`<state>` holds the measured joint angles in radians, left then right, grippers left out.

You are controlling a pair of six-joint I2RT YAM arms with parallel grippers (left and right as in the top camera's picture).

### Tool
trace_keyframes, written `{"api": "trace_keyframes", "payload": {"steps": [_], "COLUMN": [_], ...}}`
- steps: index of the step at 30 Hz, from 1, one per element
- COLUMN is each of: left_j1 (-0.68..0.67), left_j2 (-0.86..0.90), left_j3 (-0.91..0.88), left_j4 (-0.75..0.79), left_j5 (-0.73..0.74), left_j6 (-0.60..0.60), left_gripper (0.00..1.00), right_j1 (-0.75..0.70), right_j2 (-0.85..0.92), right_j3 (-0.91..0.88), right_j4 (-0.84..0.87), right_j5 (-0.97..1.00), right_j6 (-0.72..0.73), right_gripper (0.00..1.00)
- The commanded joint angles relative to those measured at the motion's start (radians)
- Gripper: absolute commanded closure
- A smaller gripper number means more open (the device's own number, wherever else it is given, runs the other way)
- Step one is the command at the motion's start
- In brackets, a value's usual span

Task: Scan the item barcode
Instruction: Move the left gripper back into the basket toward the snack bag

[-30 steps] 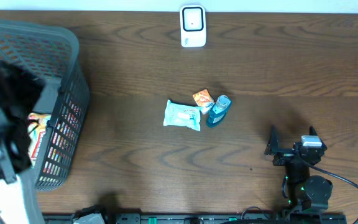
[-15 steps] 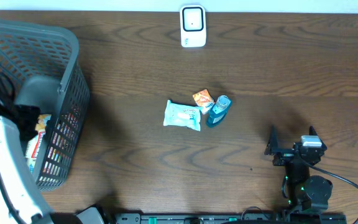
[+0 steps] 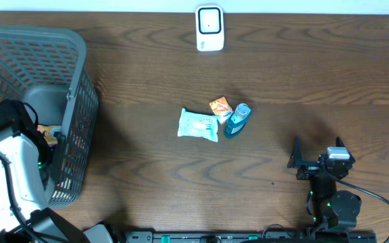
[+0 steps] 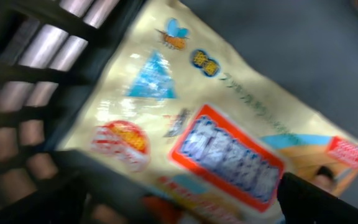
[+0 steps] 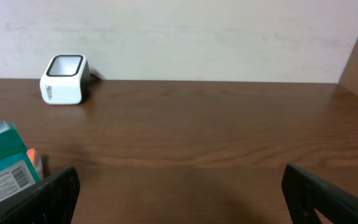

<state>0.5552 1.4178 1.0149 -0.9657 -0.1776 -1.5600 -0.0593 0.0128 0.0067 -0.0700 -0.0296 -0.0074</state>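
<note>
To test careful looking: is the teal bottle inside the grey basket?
No, the teal bottle lies on the table beside an orange packet, far from the basket.

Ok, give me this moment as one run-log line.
left end effector: open, in basket over snack packet | right end effector: open, empty | scanner: far edge, no item at it
</note>
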Motion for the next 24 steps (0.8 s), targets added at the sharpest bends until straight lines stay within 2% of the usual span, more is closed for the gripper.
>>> {"api": "trace_keyframes", "payload": {"steps": [1, 8, 19, 20, 21, 23, 24], "left_j1": [0.001, 0.001, 0.001, 0.001, 0.001, 0.001, 0.001], "left_j2": [0.001, 0.042, 0.274, 0.29, 0.301, 0.311, 0.31], "left_j3": [-0.034, -0.069, -0.069, -0.069, -0.069, -0.069, -0.069], "left_j4": [0.053, 0.151, 0.181, 0.18, 0.179, 0.179, 0.18], "left_j5": [-0.002, -0.002, 0.006, 0.005, 0.005, 0.0, -0.012], "left_j6": [-0.073, -0.099, -0.098, -0.098, -0.098, -0.095, -0.09], "left_gripper": [0.02, 0.02, 0.01, 0.05, 0.16, 0.53, 0.67], "right_j1": [0.006, 0.006, 0.006, 0.006, 0.006, 0.006, 0.006], "right_j2": [-0.002, -0.002, -0.002, -0.002, -0.002, -0.002, -0.002], "right_j3": [-0.001, -0.001, -0.001, -0.001, -0.001, -0.001, -0.001], "right_j4": [-0.004, -0.004, -0.004, -0.004, -0.004, -0.004, -0.004], "right_j5": [0.001, 0.001, 0.001, 0.001, 0.001, 0.001, 0.001], "right_j6": [0.014, 0.014, 0.014, 0.014, 0.014, 0.014, 0.014], "right_gripper": [0.01, 0.01, 0.01, 0.01, 0.01, 0.01, 0.01]}}
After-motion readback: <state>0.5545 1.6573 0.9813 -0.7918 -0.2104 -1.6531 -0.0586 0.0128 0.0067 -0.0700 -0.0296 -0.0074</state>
